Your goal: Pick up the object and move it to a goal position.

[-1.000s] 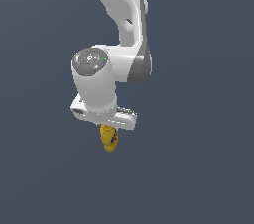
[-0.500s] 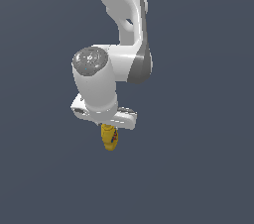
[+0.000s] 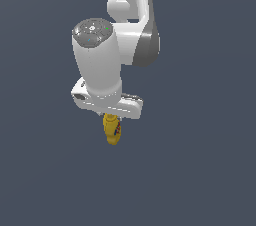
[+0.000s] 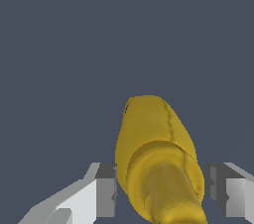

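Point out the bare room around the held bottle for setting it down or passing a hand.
No set-down surface shows in either view: only flat grey backdrop. Open room lies below the yellow bottle and to both sides of the exterior view. It is crowded only above, where the tool and arm sit, and between the fingers flanking the bottle.

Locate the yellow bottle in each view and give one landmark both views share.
Exterior view: the bottle hangs just below the white gripper, a little left of centre, label facing the view's right.
Wrist view: the bottle fills the lower middle, between the two fingers, cap end nearest the camera.
Shared landmark: the gripper around the bottle.
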